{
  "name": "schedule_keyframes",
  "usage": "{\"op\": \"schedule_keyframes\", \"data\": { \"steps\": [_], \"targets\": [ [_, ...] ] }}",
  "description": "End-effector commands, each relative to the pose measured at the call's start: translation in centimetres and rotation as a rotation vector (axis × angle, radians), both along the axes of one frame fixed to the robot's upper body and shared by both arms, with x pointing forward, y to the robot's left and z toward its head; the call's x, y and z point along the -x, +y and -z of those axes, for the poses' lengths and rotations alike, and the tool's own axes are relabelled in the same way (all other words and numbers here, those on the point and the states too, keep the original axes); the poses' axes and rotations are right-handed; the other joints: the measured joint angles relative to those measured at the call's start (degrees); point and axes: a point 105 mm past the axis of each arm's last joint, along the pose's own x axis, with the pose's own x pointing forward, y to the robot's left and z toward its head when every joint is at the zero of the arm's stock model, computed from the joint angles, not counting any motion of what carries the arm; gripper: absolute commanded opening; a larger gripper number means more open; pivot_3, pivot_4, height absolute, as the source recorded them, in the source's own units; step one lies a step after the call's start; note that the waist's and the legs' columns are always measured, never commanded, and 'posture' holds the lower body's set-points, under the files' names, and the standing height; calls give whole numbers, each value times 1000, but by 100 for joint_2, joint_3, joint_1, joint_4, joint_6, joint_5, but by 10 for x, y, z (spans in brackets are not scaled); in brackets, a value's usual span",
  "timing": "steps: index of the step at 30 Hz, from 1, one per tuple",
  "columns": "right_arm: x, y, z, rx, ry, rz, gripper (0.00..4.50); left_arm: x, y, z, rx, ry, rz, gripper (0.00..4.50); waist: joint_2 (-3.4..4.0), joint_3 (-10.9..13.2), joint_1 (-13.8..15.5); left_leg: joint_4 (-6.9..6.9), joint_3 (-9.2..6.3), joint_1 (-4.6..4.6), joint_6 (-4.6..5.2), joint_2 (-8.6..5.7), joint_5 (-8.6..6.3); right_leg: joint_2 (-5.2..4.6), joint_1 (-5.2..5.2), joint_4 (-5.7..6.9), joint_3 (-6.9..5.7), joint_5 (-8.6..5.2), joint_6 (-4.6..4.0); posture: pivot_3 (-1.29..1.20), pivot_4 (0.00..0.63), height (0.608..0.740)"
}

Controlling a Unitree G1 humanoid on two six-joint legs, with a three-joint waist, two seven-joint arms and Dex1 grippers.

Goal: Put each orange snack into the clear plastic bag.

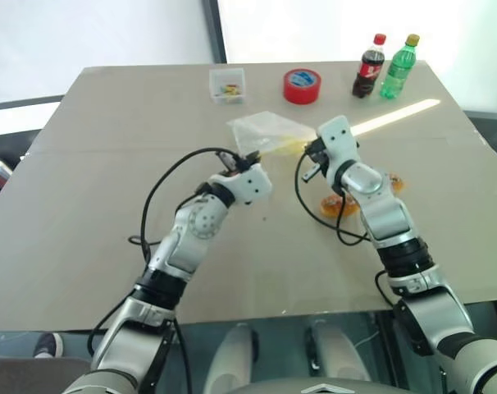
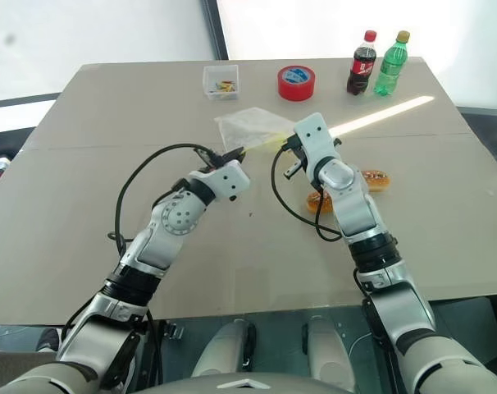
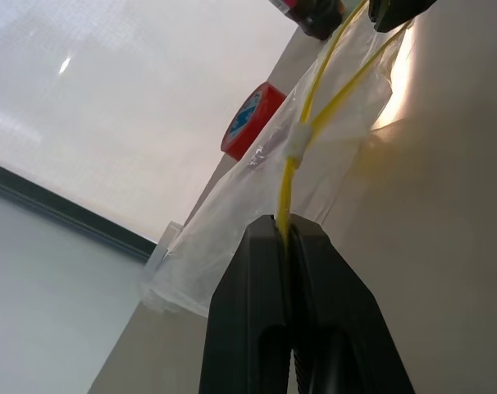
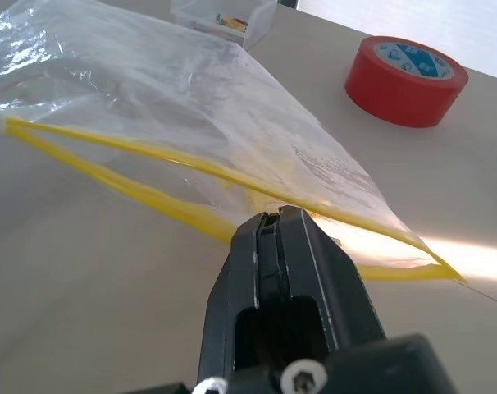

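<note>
Left end effector (image 3: 288, 238): fingers pressed together on the yellow zip strip (image 3: 291, 176) of the clear plastic bag (image 1: 265, 131), pinching one end of it above the bench (image 1: 109, 164).
Right end effector (image 4: 273, 226): fingers closed flat on the same zip strip, gripping one of its two lips near the bag's other end.
Clear plastic bag: held up between the two end effectors over the middle of the bench; the two yellow lips stand apart between the grips, so the mouth gapes a little; the crinkly body trails away toward the far side of the bench.
Orange snacks: one (image 2: 376, 179) lies on the bench just right of the right forearm, another (image 2: 318, 202) just left of it, partly hidden by the arm; both are outside the bag, nearer the robot than the bag's mouth.
Red tape roll (image 1: 302, 85): flat on the bench beyond the bag, well apart from it.
Small clear box (image 1: 227, 84): left of the tape roll, with small coloured bits inside.
Bottles: a cola bottle (image 1: 368, 66) and a green bottle (image 1: 398, 67) stand upright side by side at the far right of the bench.
</note>
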Motion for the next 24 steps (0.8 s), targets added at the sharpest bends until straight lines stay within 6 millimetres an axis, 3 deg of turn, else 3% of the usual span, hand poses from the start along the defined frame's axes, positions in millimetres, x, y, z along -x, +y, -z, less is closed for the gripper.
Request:
{"op": "schedule_keyframes", "data": {
  "steps": [1, 6, 9, 12, 13, 16, 19, 21, 24],
  "targets": [
    [-2, 11, -11, -18, -44, -31, 27, 9, -11, -15, 18, -43, 75, 0, 0, 0, -4, 0, 0, 0, 0, 0, 0, 0, 0, 0, 0, 0, 0, 0, 150, 740],
    [-9, 29, -3, -16, -71, -79, 27, 11, -8, -15, 5, -34, 94, 0, 0, 0, -17, 0, 0, 3, 0, 1, 0, 1, 0, 2, 1, 0, 0, 0, 150, 740],
    [-15, 37, -8, 109, -214, -110, 27, 12, -6, -11, -5, -19, 89, 0, 0, 0, -14, 0, 1, 3, -1, 1, 1, 1, 0, 1, 1, 1, -2, 0, 150, 740],
    [-14, 45, -7, 450, -456, -214, 854, 9, 1, -9, 3, -4, 50, 0, 0, 0, -2, 0, 3, 2, -3, -1, 2, -1, -1, -1, 3, 1, -2, 0, 150, 740],
    [-13, 47, -4, 506, -487, -257, 1428, 7, 4, -8, 19, 6, 32, 0, 0, 0, 5, 0, 3, 2, -22, -2, 13, -3, -1, -4, 1, 1, -2, 0, 150, 740],
    [-11, 52, -3, 534, -525, -308, 2728, 5, 11, -6, 85, 39, -19, 0, -1, 0, -24, -1, 2, 2, -24, -2, 14, -2, 1, -6, 1, 1, -2, 0, 150, 740],
    [-9, 55, 0, 607, -571, -345, 4205, 10, 6, -1, 111, 67, -2, 0, 0, 0, -33, -3, 5, 2, -24, 3, 14, 1, -1, -5, 7, 1, -2, 0, 150, 740],
    [-9, 55, 6, 657, -582, -359, 4443, 13, 4, 1, 122, 73, 1, 0, -1, 0, -28, -3, 5, 1, -24, 3, 14, 1, -1, -6, 7, 1, -2, 0, 150, 740],
    [-10, 53, 12, 689, -584, -368, 4443, 15, 5, 1, 133, 74, -8, 0, -1, 0, -12, -1, 5, 2, -24, 2, 14, 1, 0, -2, 7, 1, -2, 0, 150, 740]
  ]
}}
